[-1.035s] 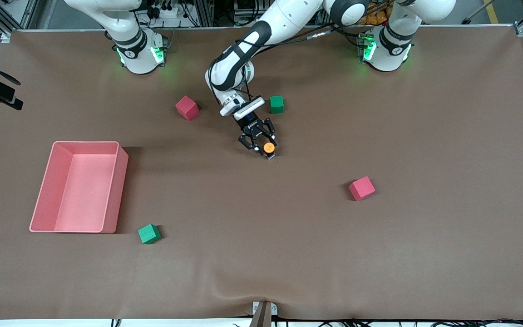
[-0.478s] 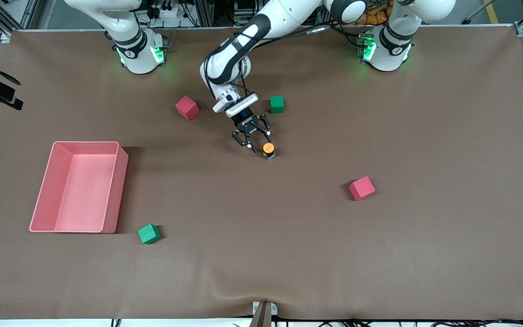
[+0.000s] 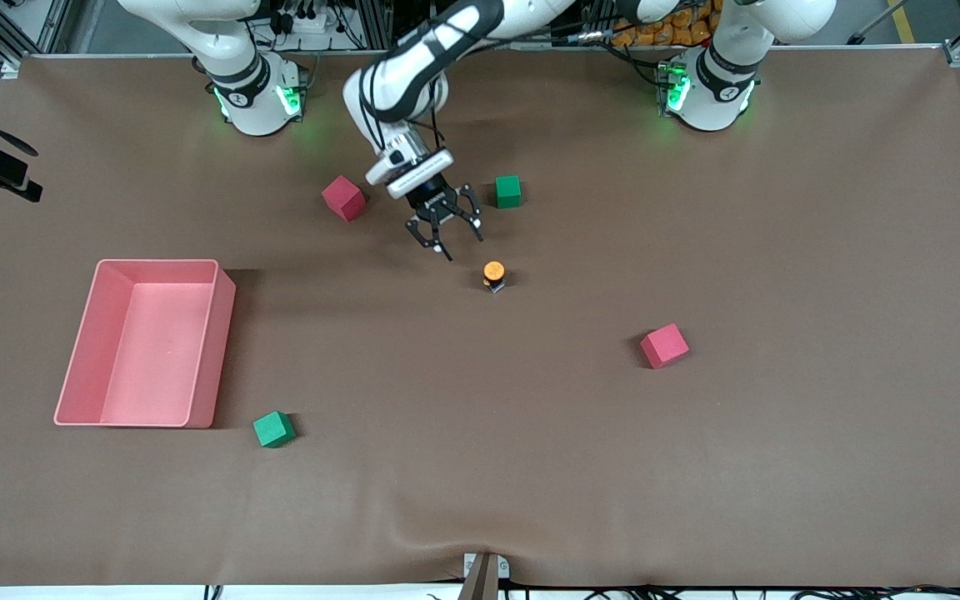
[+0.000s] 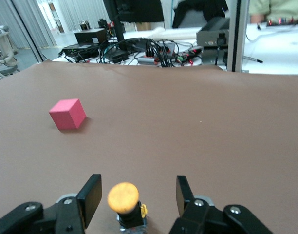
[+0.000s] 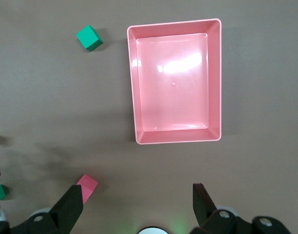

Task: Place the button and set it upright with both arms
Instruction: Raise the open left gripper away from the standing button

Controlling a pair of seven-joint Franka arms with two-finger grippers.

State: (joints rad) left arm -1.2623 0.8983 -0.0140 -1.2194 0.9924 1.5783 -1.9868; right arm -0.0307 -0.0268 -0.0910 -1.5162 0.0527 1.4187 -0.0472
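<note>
The button stands upright on the brown table, orange cap up on its black body, free of any gripper. My left gripper is open and empty, in the air just off the button toward the robots' bases. In the left wrist view the button shows between and ahead of the spread fingers, not touched; the left gripper holds nothing. My right arm waits at its base; its gripper is open and empty, high above the table, and is at the left edge of the front view.
A red cube and a green cube lie near the left gripper on either side. Another red cube and a green cube lie nearer the front camera. A pink bin stands at the right arm's end.
My left gripper has drawn back from the button, up and toward the robots' bases. The button stays standing where it was. The right arm has not moved.
</note>
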